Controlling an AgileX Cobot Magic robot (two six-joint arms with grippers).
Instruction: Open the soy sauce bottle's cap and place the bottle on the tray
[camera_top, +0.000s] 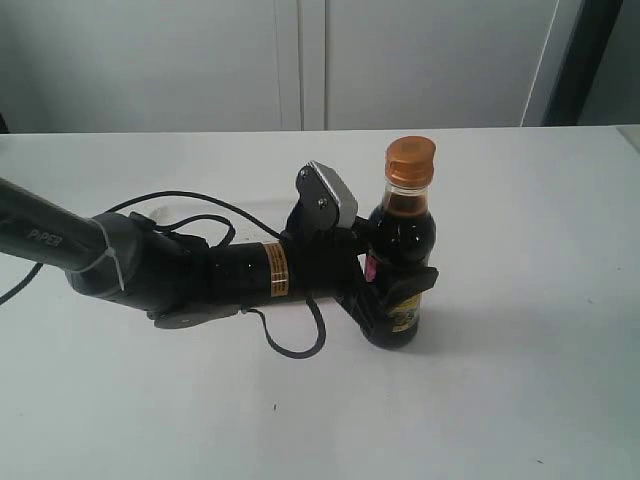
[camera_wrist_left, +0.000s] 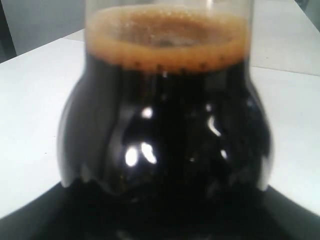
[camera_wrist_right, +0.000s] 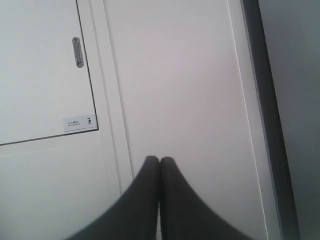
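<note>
Nearest the front of the worktop (camera_top: 520, 420), the left arm lies low and reaches in from nine o'clock, and the left claw (camera_top: 395, 290) is clamped on the lower body of the soy sauce bottle (camera_top: 402, 262), which stands upright a little to the three o'clock side of the worktop's middle. The left wrist view is filled by the bottle's dark shoulder (camera_wrist_left: 165, 130) with a foamy brown ring at the liquid line, so the hold sits just beneath that bulge. The orange cap (camera_top: 411, 160) at the bottle's twelve o'clock looks closed. The right claw (camera_wrist_right: 159, 172) has its two fingers pressed together with nothing between them; its camera faces a pale cabinet door (camera_wrist_right: 40, 65) far off, and that arm is absent from the exterior view. No tray shows in any view. The step in hand appears to be steadying the bottle for opening: the left claw should keep it vertical and planted, since the liquid is high, while the right claw comes down from above and lifts the lid's edge gently, without tipping the bottle.
</note>
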